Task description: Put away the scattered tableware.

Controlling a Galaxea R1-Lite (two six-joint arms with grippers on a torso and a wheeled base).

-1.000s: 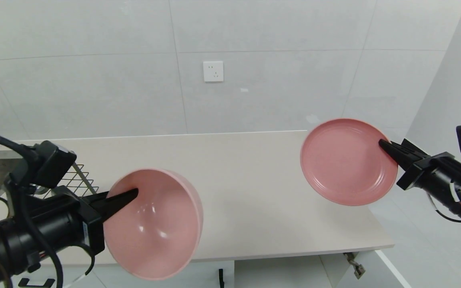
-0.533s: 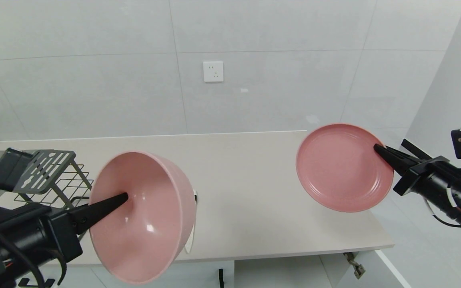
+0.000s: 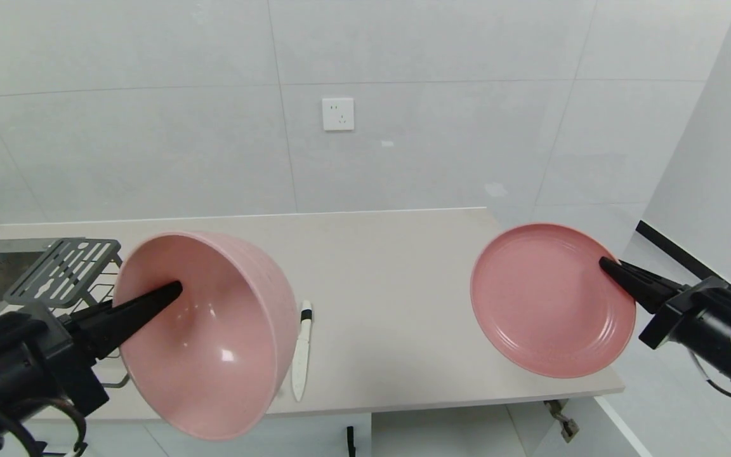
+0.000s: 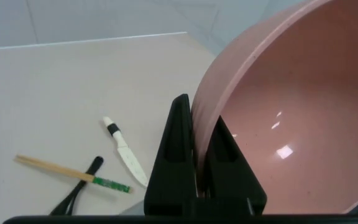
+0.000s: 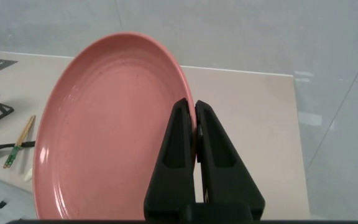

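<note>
The left tool (image 3: 174, 291) is clamped on the rim of the pink bowl (image 3: 226, 355) at lower left, tilted above the worktop (image 3: 391, 298) — a white knife (image 3: 301, 352) lies just beside it. The right tool (image 3: 605, 263) pinches the pink plate (image 3: 543, 304) at right — over the worktop's corner.

I see a pale tiled wall (image 3: 403, 51) across the upper frame, with a white outlet (image 3: 338, 113) at upper centre. A beige counter (image 3: 391, 266) spans the middle and butts against the wall. At right is a side wall (image 3: 721, 127) with a black baseboard (image 3: 676, 249). White cabinet (image 3: 454, 438) fronts run along the bottom edge.
</note>
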